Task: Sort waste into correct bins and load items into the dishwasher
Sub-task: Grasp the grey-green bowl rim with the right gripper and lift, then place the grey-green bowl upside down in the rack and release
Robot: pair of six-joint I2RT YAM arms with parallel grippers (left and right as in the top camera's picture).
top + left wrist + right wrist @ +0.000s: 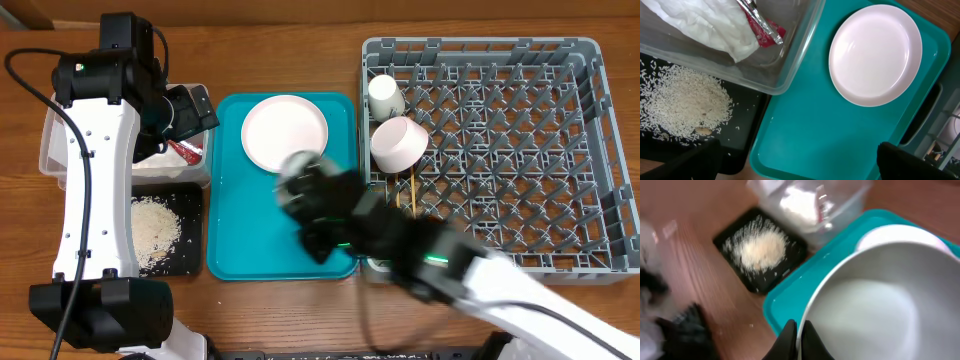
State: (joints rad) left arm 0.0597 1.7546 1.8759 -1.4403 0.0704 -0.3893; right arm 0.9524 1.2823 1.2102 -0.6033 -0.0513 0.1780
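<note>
Over teal tray (235, 230), right fingers (788, 341) clamped on whitish bowl (865, 305) rim, left fingers (912, 161) spread empty near clear tub (802, 50), pink plate (284, 132) on tray, white cup (385, 95) and pink bowl (399, 143) in grey rack (520, 150)

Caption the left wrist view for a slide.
Pink plate on teal tray; napkin, wrapper in clear tub; rice on black tray.

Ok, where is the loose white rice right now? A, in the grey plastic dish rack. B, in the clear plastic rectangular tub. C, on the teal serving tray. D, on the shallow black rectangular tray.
D: the loose white rice lies heaped on the shallow black rectangular tray, next to the clear plastic rectangular tub.
</note>
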